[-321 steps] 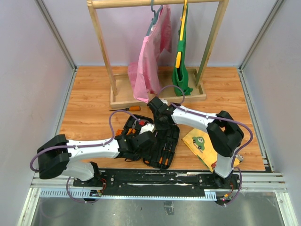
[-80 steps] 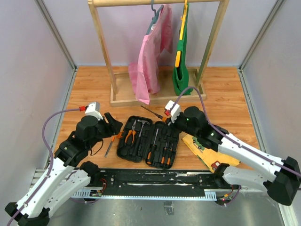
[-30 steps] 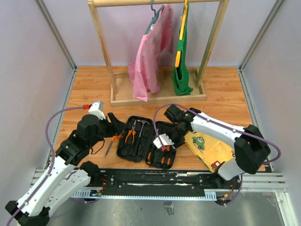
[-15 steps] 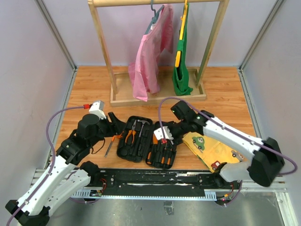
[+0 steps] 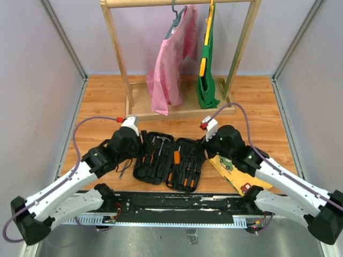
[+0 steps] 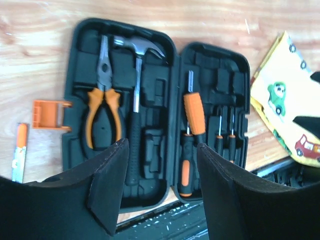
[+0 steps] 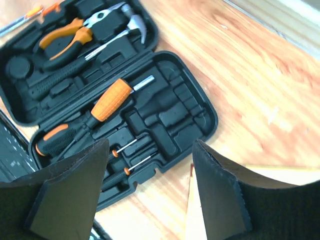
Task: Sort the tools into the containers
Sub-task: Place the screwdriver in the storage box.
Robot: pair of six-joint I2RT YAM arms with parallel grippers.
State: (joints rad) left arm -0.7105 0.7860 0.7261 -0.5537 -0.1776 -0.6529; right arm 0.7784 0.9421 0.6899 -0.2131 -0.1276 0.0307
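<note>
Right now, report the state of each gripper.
Left gripper: open, holding nothing.
Right gripper: open, holding nothing.

A black plastic rounded-rectangular tool case (image 5: 144, 171) lies open and flat on the wooden desk (image 5: 102, 107), its two halves side by side. In the left half sit orange-handled pliers (image 5: 151, 157) and a small metal-headed hammer (image 5: 161, 141). In the right half an orange-and-black-handled screwdriver (image 5: 176, 159) lies lengthwise, with smaller orange-handled tools (image 5: 187, 182) nearer the front edge. The left arm (image 5: 115, 150) ends at the case's left edge. The right arm (image 5: 228, 143) hangs just beside its right edge, above a folded yellow cloth with cartoon vehicles (image 5: 238, 174). Behind them stands a wooden clothes rack (image 5: 115, 48) carrying a pink garment (image 5: 169, 69) and a green garment (image 5: 206, 75).
</note>
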